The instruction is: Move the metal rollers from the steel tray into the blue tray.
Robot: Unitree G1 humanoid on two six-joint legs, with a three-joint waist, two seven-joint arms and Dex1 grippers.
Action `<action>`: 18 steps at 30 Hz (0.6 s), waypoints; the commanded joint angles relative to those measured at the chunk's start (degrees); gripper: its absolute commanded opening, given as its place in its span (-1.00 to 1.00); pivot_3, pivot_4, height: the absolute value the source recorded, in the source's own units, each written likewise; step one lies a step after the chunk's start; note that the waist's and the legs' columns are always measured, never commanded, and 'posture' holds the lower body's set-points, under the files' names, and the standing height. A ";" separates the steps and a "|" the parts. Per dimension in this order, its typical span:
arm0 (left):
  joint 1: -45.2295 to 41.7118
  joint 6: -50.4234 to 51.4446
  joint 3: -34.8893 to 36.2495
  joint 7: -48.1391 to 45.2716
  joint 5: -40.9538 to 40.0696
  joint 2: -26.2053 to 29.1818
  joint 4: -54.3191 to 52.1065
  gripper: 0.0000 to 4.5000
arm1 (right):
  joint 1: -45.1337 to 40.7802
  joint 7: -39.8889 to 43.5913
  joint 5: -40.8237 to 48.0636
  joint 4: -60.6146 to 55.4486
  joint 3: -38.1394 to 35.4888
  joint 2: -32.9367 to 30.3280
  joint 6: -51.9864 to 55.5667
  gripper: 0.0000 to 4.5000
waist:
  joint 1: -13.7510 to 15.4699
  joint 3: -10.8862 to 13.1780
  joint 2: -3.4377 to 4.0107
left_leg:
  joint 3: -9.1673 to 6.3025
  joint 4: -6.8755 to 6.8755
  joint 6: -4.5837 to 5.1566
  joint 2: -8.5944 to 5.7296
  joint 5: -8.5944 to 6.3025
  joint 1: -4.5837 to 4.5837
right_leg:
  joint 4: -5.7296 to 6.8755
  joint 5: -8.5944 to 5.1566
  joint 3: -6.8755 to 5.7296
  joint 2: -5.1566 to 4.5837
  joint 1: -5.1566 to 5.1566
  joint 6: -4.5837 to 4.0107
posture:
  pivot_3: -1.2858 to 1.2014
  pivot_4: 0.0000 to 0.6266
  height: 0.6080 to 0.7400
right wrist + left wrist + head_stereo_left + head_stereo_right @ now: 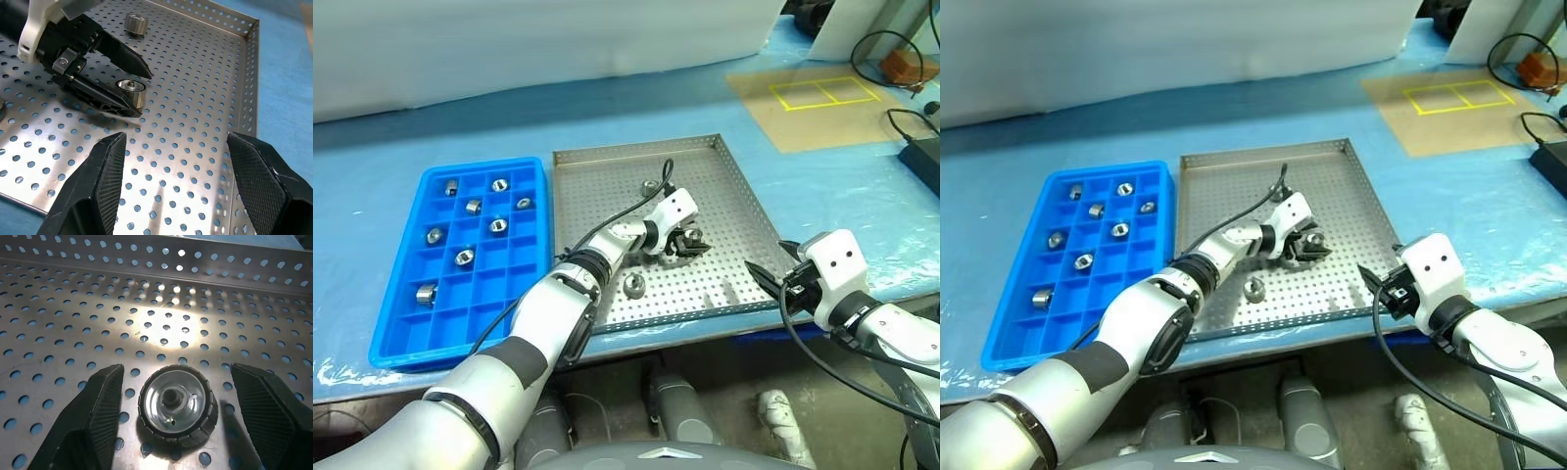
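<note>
Left end effector is lowered over the middle of the steel tray, fingers spread wide and holding nothing. One metal roller stands on end on the perforated floor directly between the two fingers. In the left wrist view there is a clear gap on each side of it, so neither finger touches it. In the right wrist view the same roller sits just inside the fingertips, close to the nearer finger.

Two further rollers lie loose in the steel tray. One rests nearer the front rim, beside the left forearm and apart from the end effector. The other lies toward the far rim, behind the left wrist.

Right end effector hovers above the steel tray's front right corner, fingers wide apart and empty, well apart from every roller.

The blue tray lies on the table just beside the steel tray's left rim. Eight rollers rest in separate compartments of it, among them one in the left column toward the front and one near the far end. The remaining compartments hold nothing.
</note>
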 commanded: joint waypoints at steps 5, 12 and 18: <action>2.85 0.74 -0.92 1.72 1.54 -6.37 0.02 0.56 | 0.55 -1.10 0.32 -2.77 -2.11 -0.27 0.38 0.49 | -2.32 -0.01 0.01 | -0.04 0.04 0.23 -0.51 -0.14 -0.08 | 0.00 -0.13 -0.08 -0.50 0.05 0.24 | -0.61 -0.52 1.00; 2.99 1.70 -1.05 3.08 2.36 -5.30 0.20 0.02 | -0.06 -1.34 0.27 -2.23 -1.71 -0.52 0.30 0.49 | -3.96 -0.03 0.05 | -0.19 0.18 0.73 -0.66 -0.43 -0.10 | -0.44 -0.15 -0.20 -0.87 0.42 0.30 | -0.61 -0.52 1.00; 1.81 -0.13 -0.30 4.75 2.12 -4.58 -0.32 -0.16 | -1.42 -1.26 0.14 -0.95 -0.61 -0.87 -0.12 0.49 | -4.70 -0.07 0.12 | -0.35 0.17 1.08 -0.95 -0.63 -0.15 | -0.87 -0.06 -0.24 -1.20 0.61 0.45 | -0.58 -0.52 1.00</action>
